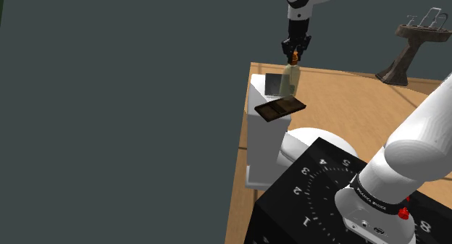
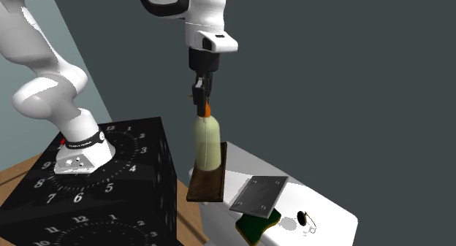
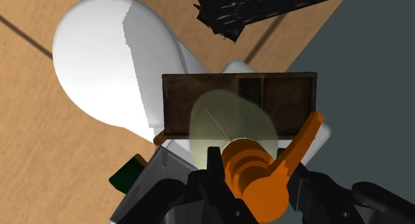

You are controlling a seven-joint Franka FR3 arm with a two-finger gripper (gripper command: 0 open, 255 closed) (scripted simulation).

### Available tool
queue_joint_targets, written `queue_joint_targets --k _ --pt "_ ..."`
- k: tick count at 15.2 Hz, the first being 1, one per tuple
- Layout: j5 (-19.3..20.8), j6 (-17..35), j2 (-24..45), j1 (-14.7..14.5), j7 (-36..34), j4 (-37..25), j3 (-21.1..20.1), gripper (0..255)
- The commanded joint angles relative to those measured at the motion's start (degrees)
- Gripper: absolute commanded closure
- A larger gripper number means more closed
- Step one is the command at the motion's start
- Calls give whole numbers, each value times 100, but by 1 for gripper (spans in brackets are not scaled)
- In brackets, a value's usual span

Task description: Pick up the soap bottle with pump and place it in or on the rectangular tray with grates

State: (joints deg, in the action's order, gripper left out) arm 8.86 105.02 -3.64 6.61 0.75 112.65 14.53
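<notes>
Claw [image 2: 201, 98] pinched bottle [image 2: 207, 144] by pump [image 3: 256, 171]; bottle hung upright straight below claw, base over tray [image 2: 207, 187]; contact with tray unclear.

Pump soap bottle [image 1: 291, 79]: one
Brown rectangular tray [image 1: 279, 109]: one
Grey square plate [image 2: 257, 195]: one
Dark green pad [image 2: 256, 225]: one
White toilet [image 1: 264, 142]: one
Pedestal sink [image 1: 419, 48]: one
Black numbered box [image 1: 310, 200]: one
</notes>
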Motion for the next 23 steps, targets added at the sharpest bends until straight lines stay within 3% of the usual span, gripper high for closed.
queue_joint_targets --k 1,5,12,13,18,23 --pt "0 153 27 2 -16 123 3 255" --pt "0 445 92 9 -40 353 13 255" --pt "0 445 92 9 -40 353 13 255" --pt "0 445 91 9 -41 353 13 0" --pt "0 445 91 9 -41 353 13 0" --pt "-26 -278 30 -38 -30 -304 -41 0"
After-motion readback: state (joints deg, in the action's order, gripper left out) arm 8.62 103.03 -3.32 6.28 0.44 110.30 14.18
